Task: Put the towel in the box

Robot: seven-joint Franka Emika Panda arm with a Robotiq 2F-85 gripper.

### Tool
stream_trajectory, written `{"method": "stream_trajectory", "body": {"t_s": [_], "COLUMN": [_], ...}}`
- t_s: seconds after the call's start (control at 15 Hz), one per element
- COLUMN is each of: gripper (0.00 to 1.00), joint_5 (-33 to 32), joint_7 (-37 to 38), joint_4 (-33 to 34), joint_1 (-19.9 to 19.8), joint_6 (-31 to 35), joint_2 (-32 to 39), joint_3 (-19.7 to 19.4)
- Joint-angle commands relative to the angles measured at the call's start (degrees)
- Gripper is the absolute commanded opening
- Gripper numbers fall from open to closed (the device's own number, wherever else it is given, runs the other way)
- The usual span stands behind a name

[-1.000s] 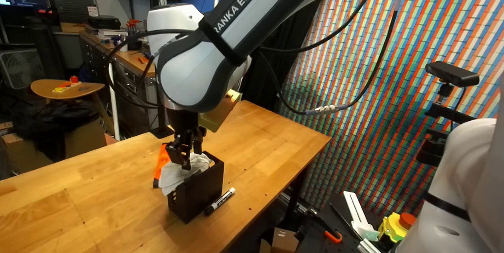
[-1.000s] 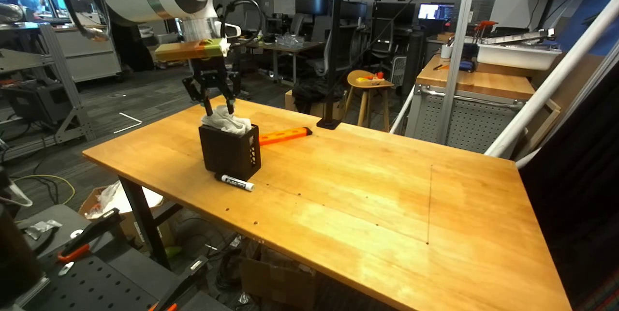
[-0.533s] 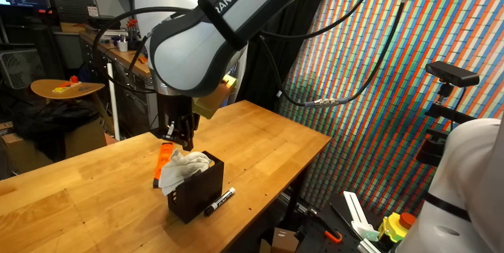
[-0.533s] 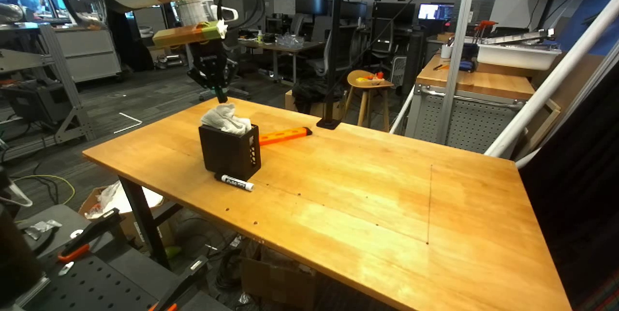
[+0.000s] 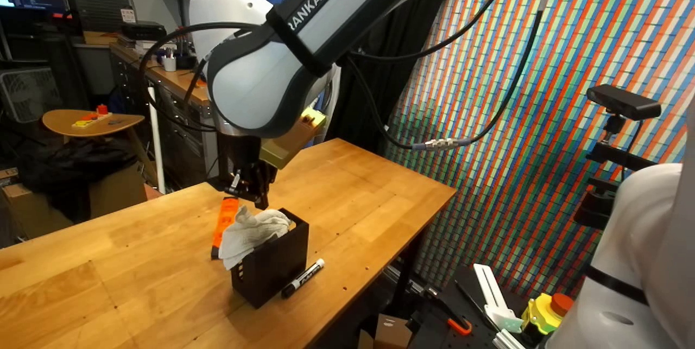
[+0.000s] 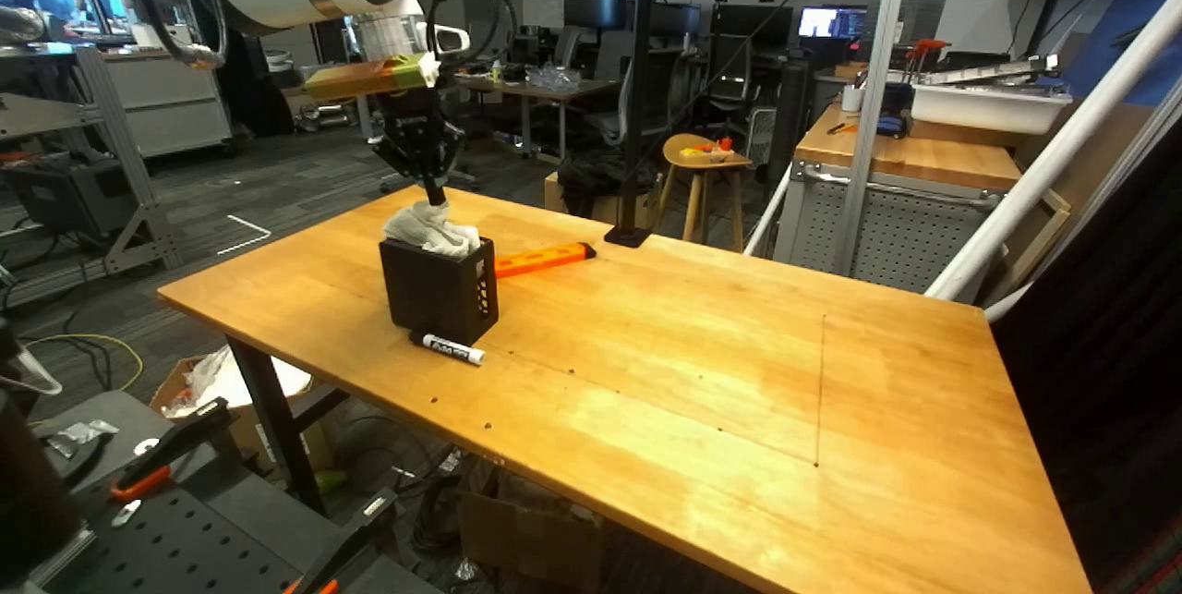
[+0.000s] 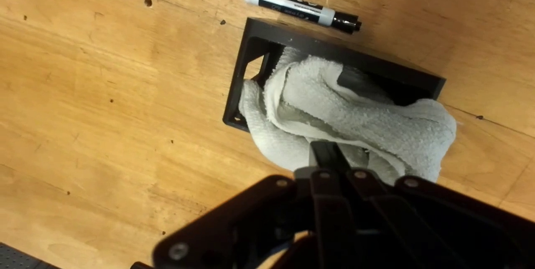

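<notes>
"EMIKA" arm (image 5: pixel 271 69) higher than a second ago, end effector (image 6: pixel 435 194) fully narrow above towel (image 5: pixel 250 236)

Wrist view: gripper (image 7: pixel 328 149), cropped by bottom edge, hides part of towel (image 7: pixel 363 112); towel hides part of box (image 7: pixel 334 51).

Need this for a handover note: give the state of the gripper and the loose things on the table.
box: upright, open-topped
towel: rumpled, partly in the box, hanging over its edge
gripper: shut, over the towel; contact unclear
marker: capped, lying beside the box
orange bar: lying flat
</notes>
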Motion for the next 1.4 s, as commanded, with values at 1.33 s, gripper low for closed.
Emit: {"method": "stream_trajectory", "body": {"t_s": [1.33], "gripper": [0.03], "joint_5": [15.31], "joint_7": [0.39], "joint_4": [-3.59], "joint_1": [-2.50], "joint_6": [8.21], "joint_2": [14.74], "joint_3": [-0.36]}}
